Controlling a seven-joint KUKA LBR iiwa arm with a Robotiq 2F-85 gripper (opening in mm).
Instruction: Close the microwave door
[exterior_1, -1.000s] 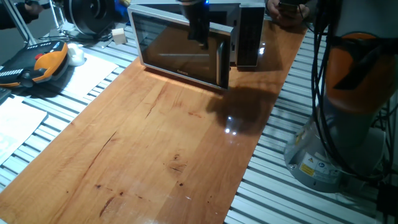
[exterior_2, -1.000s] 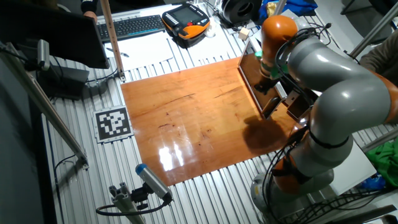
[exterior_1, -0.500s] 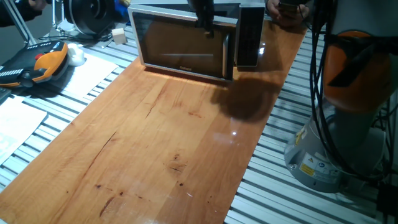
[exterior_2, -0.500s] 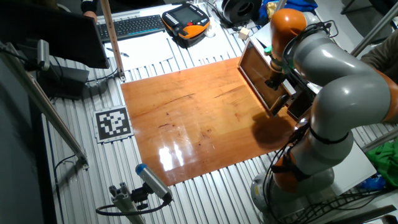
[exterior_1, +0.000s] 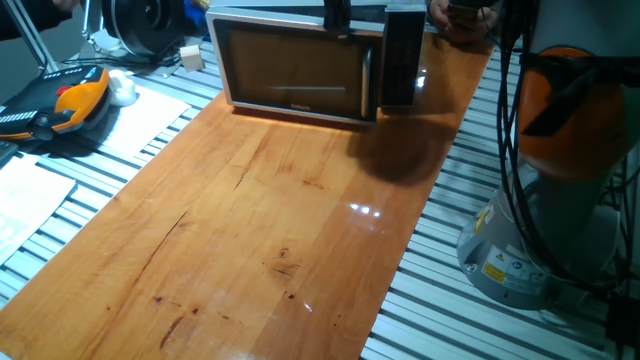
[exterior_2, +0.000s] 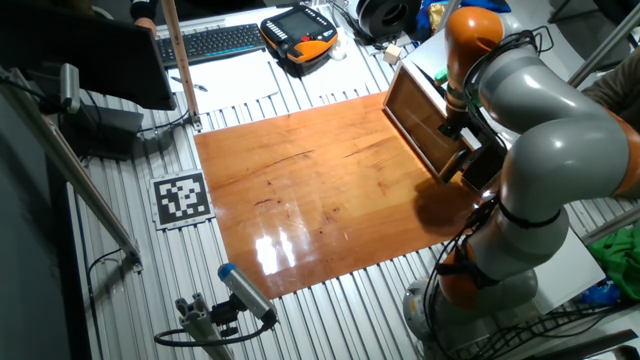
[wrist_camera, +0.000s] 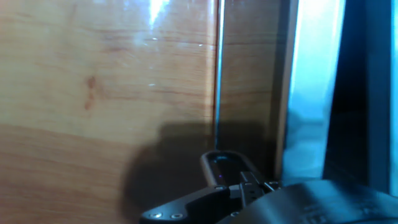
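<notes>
The microwave stands at the far end of the wooden board. Its door, silver-framed with dark glass reflecting the wood, still stands slightly ajar, out from the black control strip, the vertical handle next to that strip. My gripper is at the door's top edge near the handle side, touching or nearly touching the face. It looks shut and empty. In the other fixed view the door faces the board with the gripper against it. The hand view shows a dark fingertip close to the door's silver frame.
The wooden board stretches from the microwave towards the camera. An orange teach pendant and papers lie left of it. The robot base stands at the right. A keyboard and a tag marker lie beyond the board's edges.
The door has swung from clearly ajar to slightly ajar, not yet shut. My gripper moved with it towards the microwave, pushing at its top edge.
</notes>
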